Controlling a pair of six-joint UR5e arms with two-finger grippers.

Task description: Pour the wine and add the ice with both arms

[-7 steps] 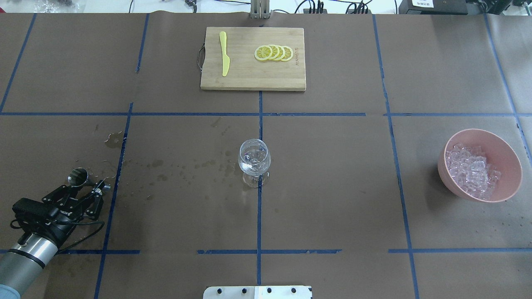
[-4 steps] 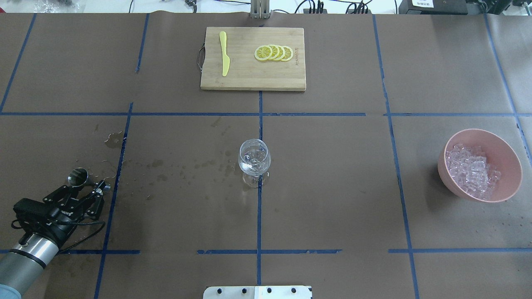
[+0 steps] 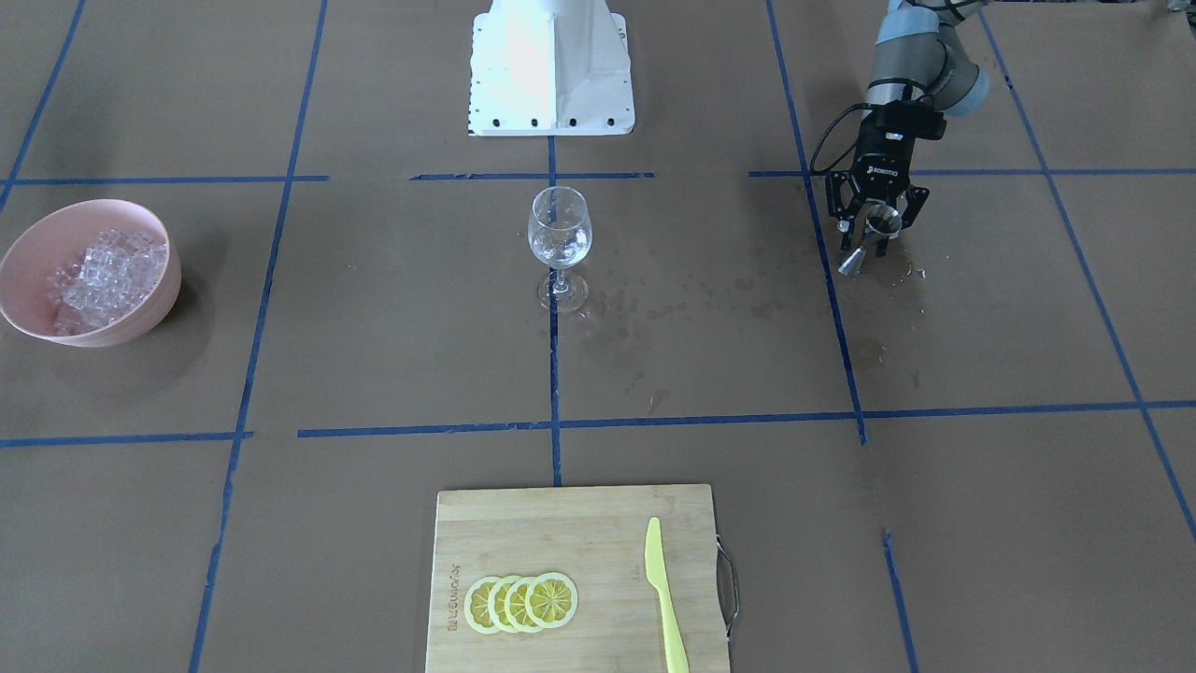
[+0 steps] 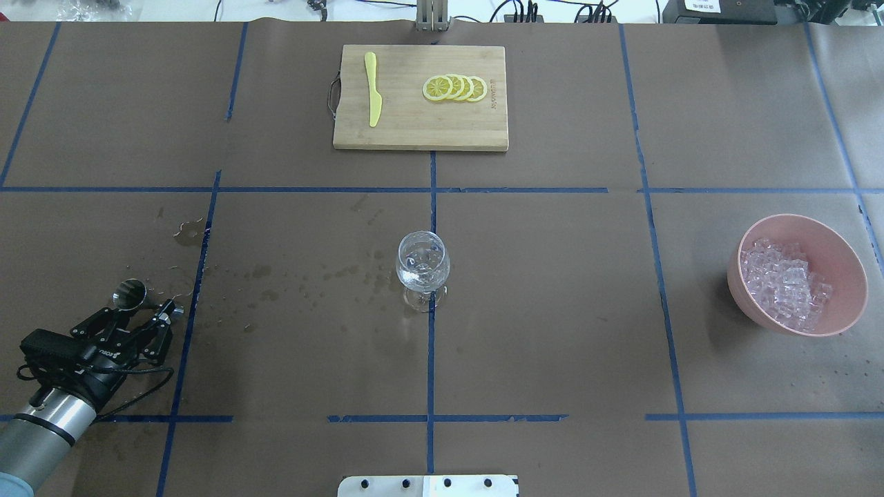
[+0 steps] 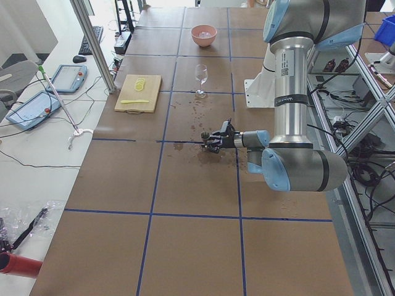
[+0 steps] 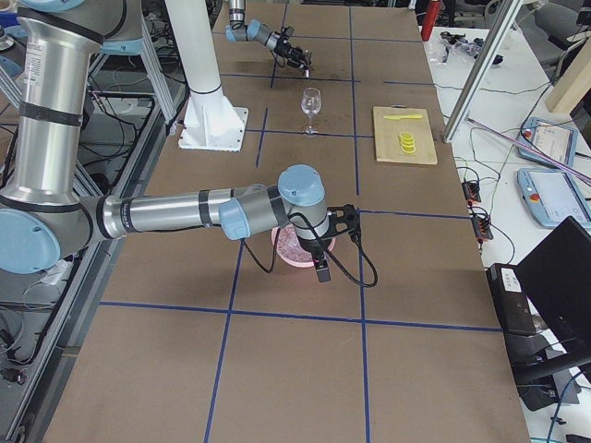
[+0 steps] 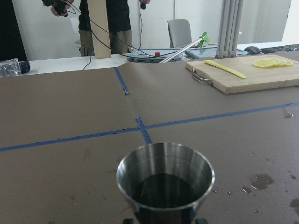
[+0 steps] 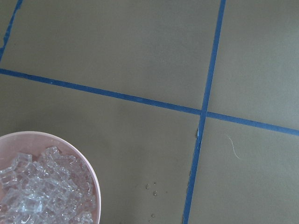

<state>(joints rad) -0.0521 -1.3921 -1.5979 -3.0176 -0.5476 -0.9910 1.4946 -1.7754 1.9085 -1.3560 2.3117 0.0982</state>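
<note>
Ice (image 4: 784, 283) lies heaped in the pink bowl (image 4: 839, 259) at the right middle of the overhead frame. Grasping the steel jigger looks like the step in hand, though the wine glass (image 4: 422, 266) at frame centre holds clear liquid. Nearest in the exterior right view, the right gripper (image 6: 321, 263) hangs raised in front of the bowl. Its fingers are spread. Its wrist camera catches the bowl only in the lower left corner, so I judge the claw stands off to 1 side of the ice, not above it. To fetch ice well, it should centre over the heap, descend with jaws spread, close on 1 cube, lift clear of the rim, and let go low over the glass mouth. The cubes look slick and the stemmed glass would tip easily. Beyond the glass, at the overhead frame's top centre, a cutting board (image 4: 414, 131) carries 4 lemon slices (image 4: 456, 88). Farthest in the exterior right view, at the overhead frame's lower left, the left gripper (image 4: 141, 314) stands with fingers spread on either side of the steel jigger (image 4: 129, 292), apparently not squeezing it.
</note>
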